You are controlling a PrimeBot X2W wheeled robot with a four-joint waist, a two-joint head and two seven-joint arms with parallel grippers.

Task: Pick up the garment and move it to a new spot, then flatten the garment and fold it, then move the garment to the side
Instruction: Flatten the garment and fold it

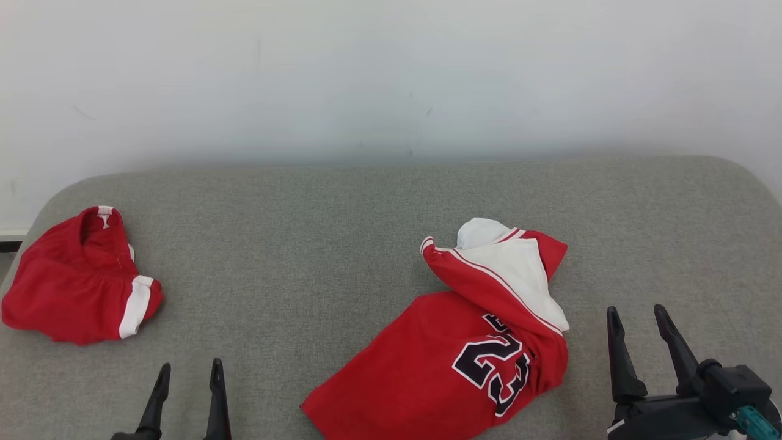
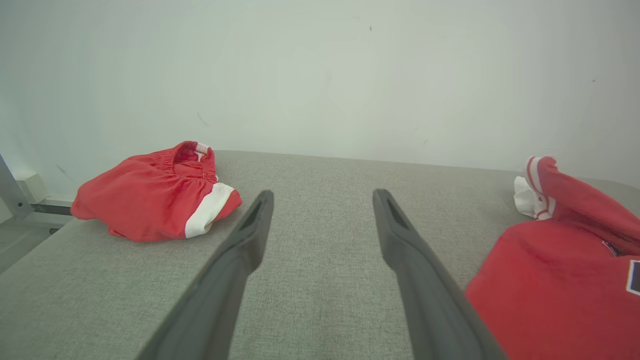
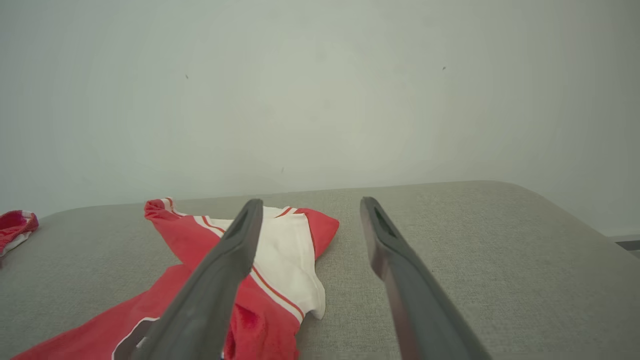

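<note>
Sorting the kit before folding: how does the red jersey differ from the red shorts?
The jersey bears a dark number 23; the shorts show no number. The jersey lies partly spread, its top flopped over showing white; the shorts sit bunched in a heap. Both are red with white trim.

Red shorts [image 1: 79, 281] with white trim lie bunched at the left end of a grey upholstered surface [image 1: 293, 244] against a white wall [image 1: 366, 73].

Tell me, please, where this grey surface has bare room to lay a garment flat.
Widest bare patch: the middle, between the red shorts and the jersey. A strip also runs behind both, along the wall. Crowded: between jersey and right hand.
</note>
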